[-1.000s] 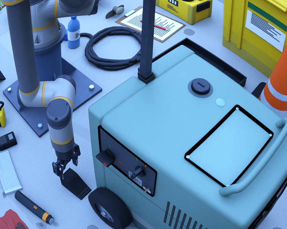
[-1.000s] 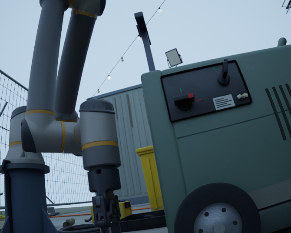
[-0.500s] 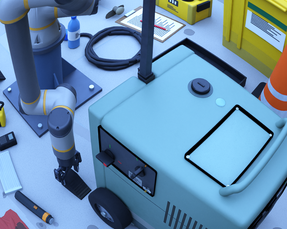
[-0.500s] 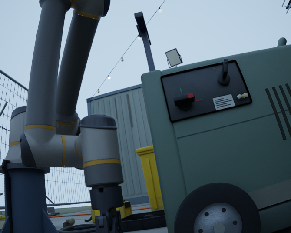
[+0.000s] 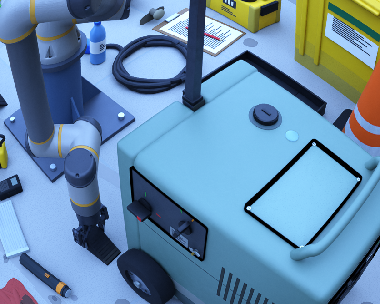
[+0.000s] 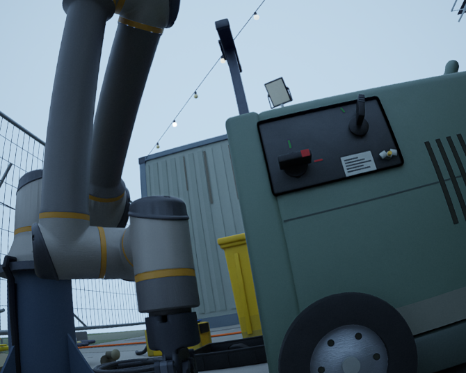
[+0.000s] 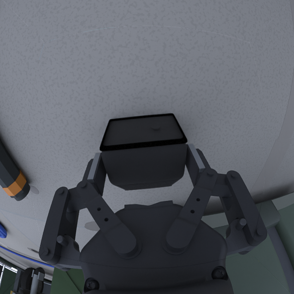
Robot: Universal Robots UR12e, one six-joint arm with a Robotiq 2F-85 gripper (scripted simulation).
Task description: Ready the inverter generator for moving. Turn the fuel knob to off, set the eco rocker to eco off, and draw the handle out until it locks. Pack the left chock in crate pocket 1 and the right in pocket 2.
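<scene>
On the floor left of the teal generator, a black wedge chock lies beside the front wheel, and my gripper stands open low over its thick end, holding nothing. The wrist camera shows the chock sitting between my open fingers. On the generator's black panel the fuel knob has its red tip toward the red mark, with the rocker lever to its right. The telescoping handle stands raised at the generator's rear. A black crate tray lies behind the generator.
Behind the generator stand a yellow bin, a yellow case, a clipboard and a coiled hose. An orange cone is at the right. A flashlight, a white filter and my blue base occupy the left.
</scene>
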